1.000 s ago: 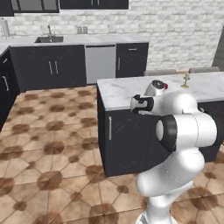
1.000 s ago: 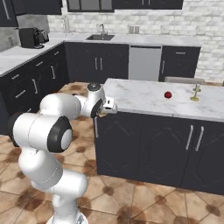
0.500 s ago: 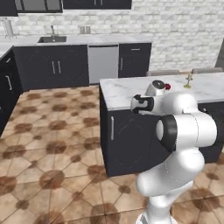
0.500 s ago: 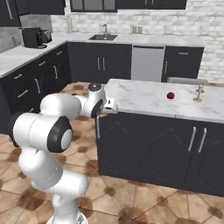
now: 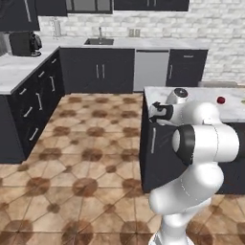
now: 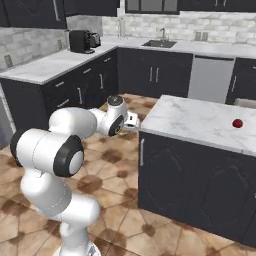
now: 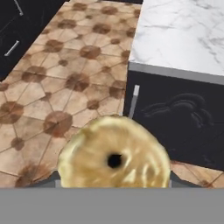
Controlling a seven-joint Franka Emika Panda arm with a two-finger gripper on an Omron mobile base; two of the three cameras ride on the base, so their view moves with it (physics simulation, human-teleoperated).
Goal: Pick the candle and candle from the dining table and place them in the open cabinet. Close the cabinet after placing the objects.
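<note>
A squat golden-tan candle (image 7: pixel 114 153) with a dark wick hole sits between my fingers, close to the lens in the hand view. My gripper (image 5: pixel 155 112) is shut on it. The hand hovers over the floor just off the left corner of the dining table (image 5: pixel 201 95), at about the height of its top. The gripper (image 6: pixel 131 121) points toward the marble top (image 6: pixel 200 120). Below the candle lie a dark island door and its silver handle (image 7: pixel 134 99). Dark wall cabinets (image 5: pixel 24 12) run along the top edge, cropped, and I cannot tell which one stands open.
A small red apple (image 5: pixel 220 100) rests on the marble top (image 7: pixel 183 30). Low dark cabinets with a coffee machine (image 5: pixel 24 43) line the left wall. A sink (image 5: pixel 99 41) and steel dishwasher (image 5: pixel 150 71) stand at the back. Tiled floor (image 5: pixel 86 143) lies between.
Both base views have shifted: the island has slid to the right and the left-hand counter has come into view, so the base has moved. The arm keeps its pose with the candle held.
</note>
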